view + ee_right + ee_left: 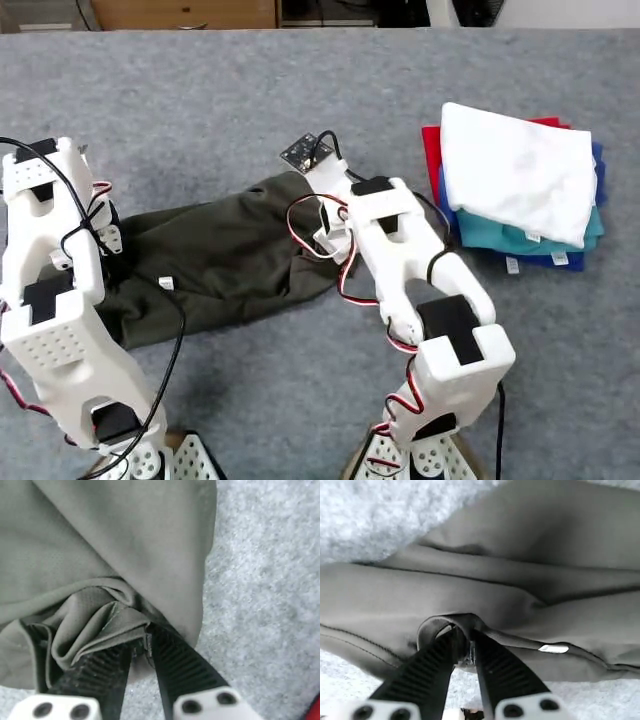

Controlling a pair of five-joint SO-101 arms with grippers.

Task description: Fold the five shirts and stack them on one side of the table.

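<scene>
shirt (230, 255): dark olive | stack (515, 175): white, teal, blue, red | table (200, 90): mottled grey

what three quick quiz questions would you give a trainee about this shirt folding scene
1. True or false: the left gripper and the right gripper are both shut on the olive shirt.
2. Which colour tops the stack? A red, B white, C teal.
3. Fill in: the stack holds ____ folded shirts.

Key: 1 true. 2 B, the white shirt. 3 four.
</scene>
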